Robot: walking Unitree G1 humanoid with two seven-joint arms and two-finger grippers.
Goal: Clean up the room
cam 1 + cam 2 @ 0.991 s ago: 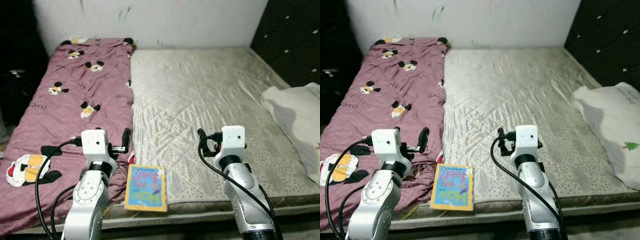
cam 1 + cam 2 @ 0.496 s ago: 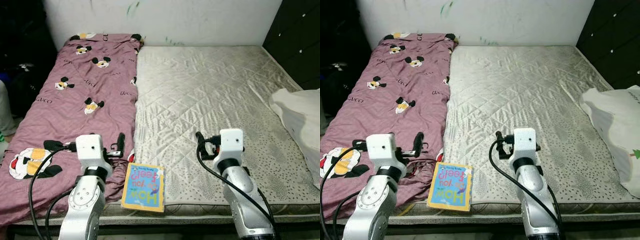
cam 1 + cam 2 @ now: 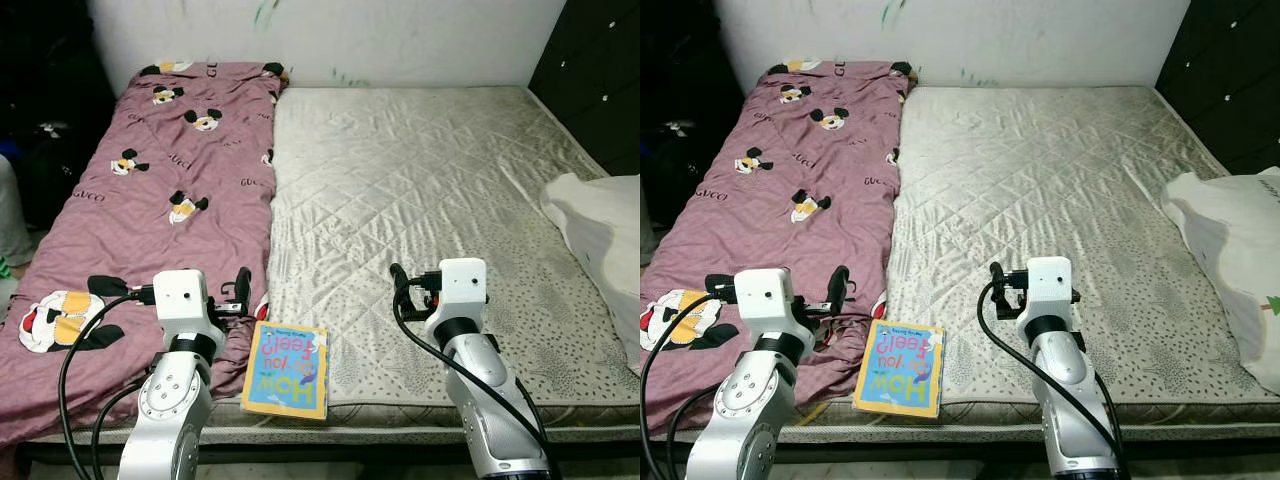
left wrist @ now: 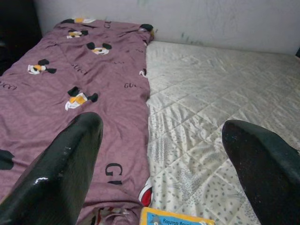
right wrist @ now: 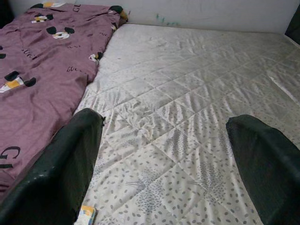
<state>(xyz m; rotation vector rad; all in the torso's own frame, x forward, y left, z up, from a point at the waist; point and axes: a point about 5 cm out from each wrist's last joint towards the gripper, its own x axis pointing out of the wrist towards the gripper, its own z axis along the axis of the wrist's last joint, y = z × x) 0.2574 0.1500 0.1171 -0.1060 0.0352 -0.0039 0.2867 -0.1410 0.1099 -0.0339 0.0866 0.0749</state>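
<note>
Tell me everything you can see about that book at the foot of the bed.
The book is a thin, flat picture book with a yellow border, a light blue cover and colourful lettering that reads upside down from the robot's side. It lies closed and face up at the near edge of the quilted mattress, one side by the bunched hem of the purple cartoon-print blanket. The left gripper hovers just beyond it, fingers open, not touching.

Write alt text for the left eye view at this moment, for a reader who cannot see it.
A children's book lies at the near edge of a quilted mattress, between the robot's raised left gripper and right gripper, both open. A maroon cartoon-print blanket covers the mattress's left side; a white pillow lies at the right edge.
</note>
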